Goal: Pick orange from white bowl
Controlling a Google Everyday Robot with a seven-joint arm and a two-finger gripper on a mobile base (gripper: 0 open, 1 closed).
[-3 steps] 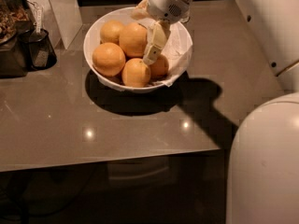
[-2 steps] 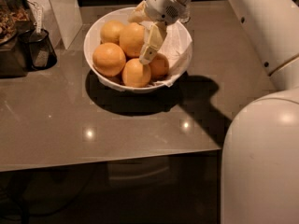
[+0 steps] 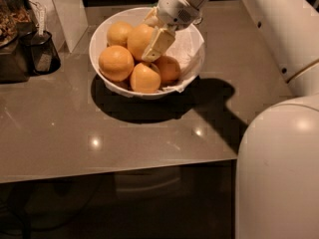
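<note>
The white bowl (image 3: 197,44) stands on the grey table at the back centre, lined with crinkled clear plastic and holding several oranges. The largest orange (image 3: 137,39) sits high in the middle of the pile. My gripper (image 3: 155,43) reaches down into the bowl from the upper right and lies against the right side of this orange. Other oranges lie at the back left (image 3: 118,33), front left (image 3: 115,62), front (image 3: 145,78) and right (image 3: 169,68).
A dark container (image 3: 42,54) and a dark appliance (image 3: 10,44) stand at the table's left edge, with a white panel (image 3: 65,9) behind them. My white arm and base (image 3: 279,173) fill the right side. The table's front edge runs across the lower middle.
The gripper has shifted slightly left, closer against the largest orange. The oranges and the bowl have kept their places.
</note>
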